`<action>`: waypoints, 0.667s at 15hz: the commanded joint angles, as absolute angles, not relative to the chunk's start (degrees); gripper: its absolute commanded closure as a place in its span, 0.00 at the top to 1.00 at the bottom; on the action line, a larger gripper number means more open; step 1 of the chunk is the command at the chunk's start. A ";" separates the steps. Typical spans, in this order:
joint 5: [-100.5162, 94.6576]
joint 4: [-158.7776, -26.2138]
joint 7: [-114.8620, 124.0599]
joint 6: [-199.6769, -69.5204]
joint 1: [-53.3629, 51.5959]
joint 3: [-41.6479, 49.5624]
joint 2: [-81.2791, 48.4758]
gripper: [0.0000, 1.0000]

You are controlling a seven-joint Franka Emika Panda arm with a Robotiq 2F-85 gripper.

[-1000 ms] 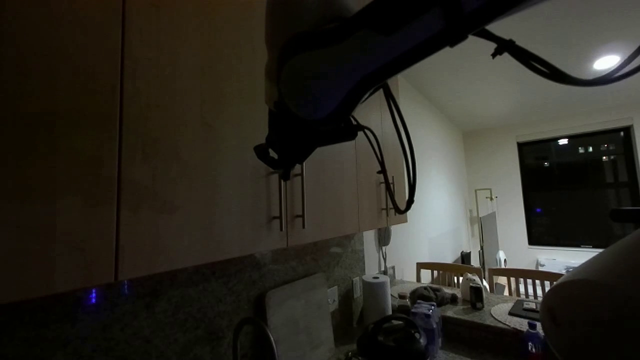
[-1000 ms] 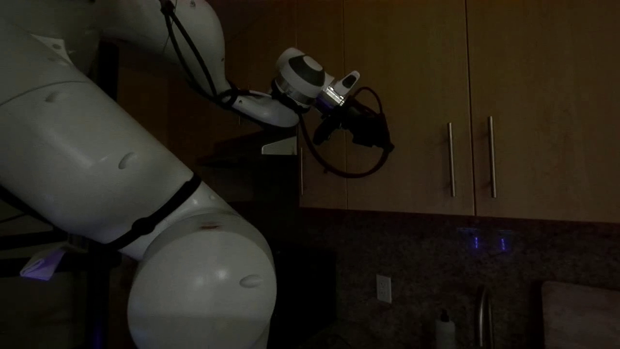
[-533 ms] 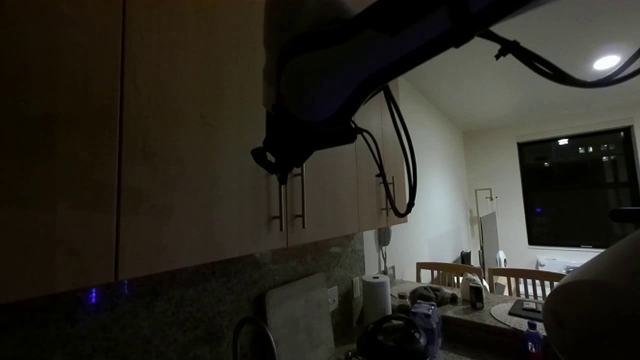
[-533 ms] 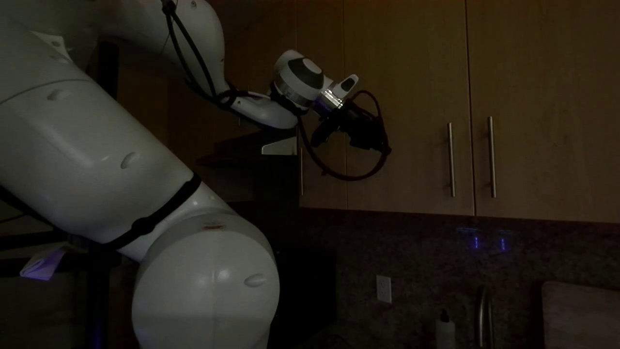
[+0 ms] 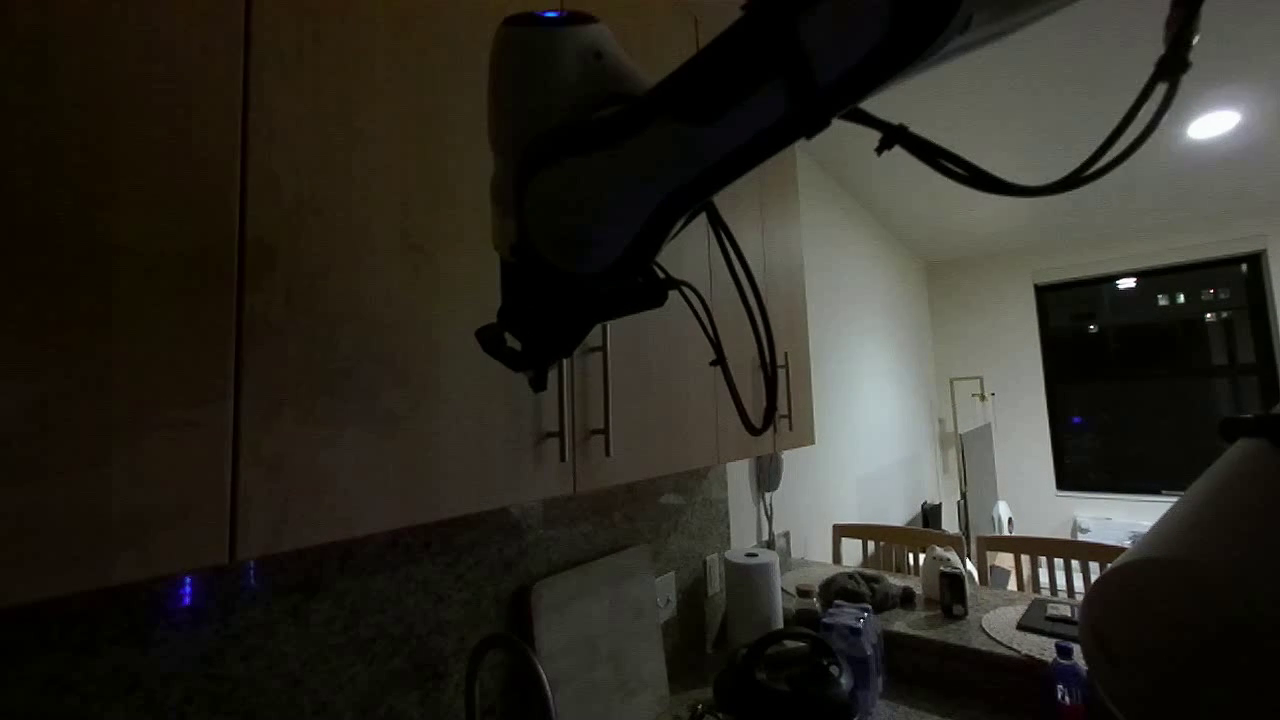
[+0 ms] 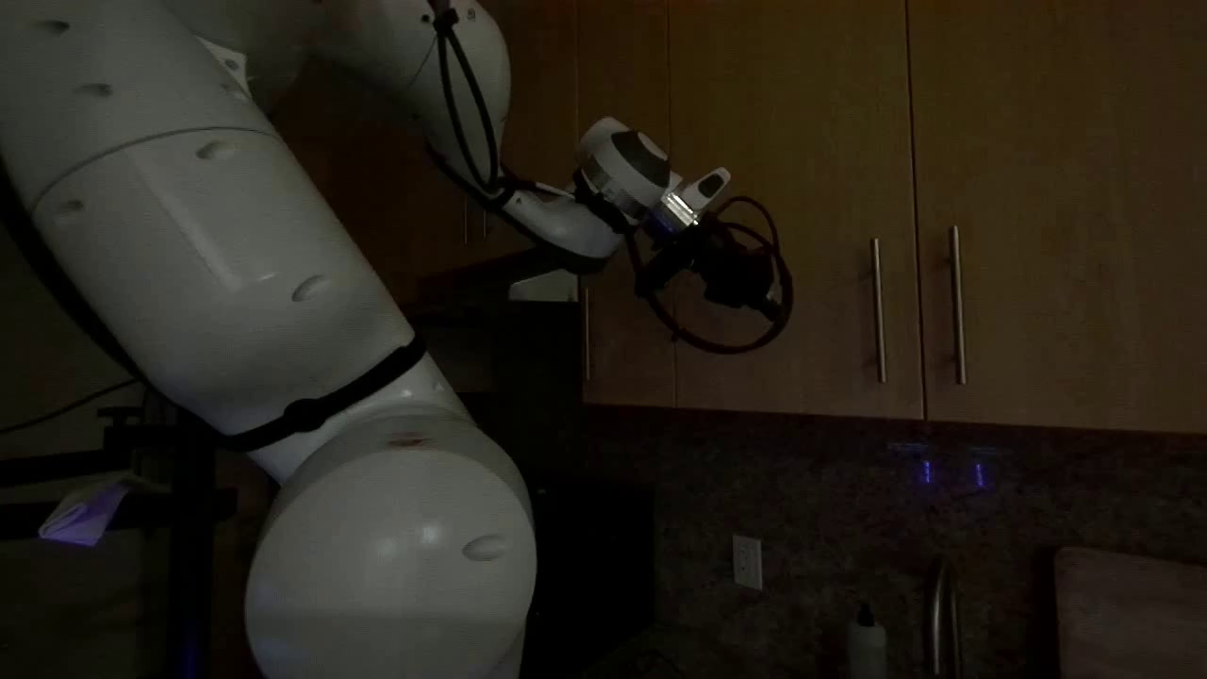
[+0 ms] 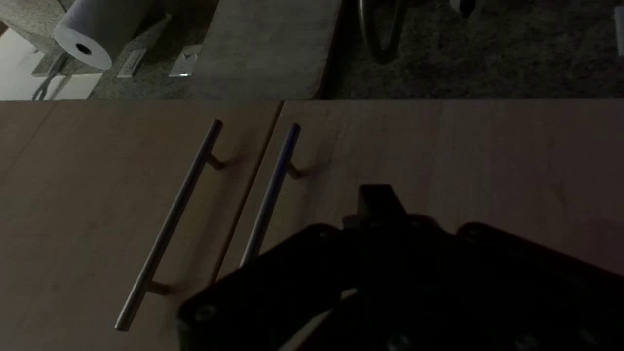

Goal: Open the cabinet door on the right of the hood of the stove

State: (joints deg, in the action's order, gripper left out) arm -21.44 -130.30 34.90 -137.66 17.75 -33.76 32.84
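The gripper is drawn in narrow, jaws pressed together into one dark tip. It hangs in front of the cabinet door, and in this gloom I can't tell whether it touches the wood. In the wrist view the door's slim bar handle lies at nine o'clock from that tip, just beside it; a second handle lies past it the same way, on the neighbouring door. The cabinet door is closed, a tall tan panel meeting its neighbour along a straight seam. In an exterior view it has a narrow door at nine o'clock and, farther out, the dim hood between eight and nine. The white arm fills much of that side. At six o'clock from the door a white outlet sits in the stone backsplash, and a faucet rises between five and six. Taking the gripper as centre in an exterior view, a pale board leans between five and six, a paper roll stands between four and five, wooden chairs show near four, and a dark window at three.
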 commanded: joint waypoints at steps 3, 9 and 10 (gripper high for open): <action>-34.92 -122.51 42.11 -137.58 20.04 -33.58 24.40 0.00; -51.48 -117.96 56.11 -135.43 16.04 -33.10 14.82 0.00; -54.26 -117.20 58.82 -134.49 14.40 -32.60 13.15 0.00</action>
State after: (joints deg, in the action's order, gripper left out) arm -46.57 -120.54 51.58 -137.25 18.30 -33.75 18.76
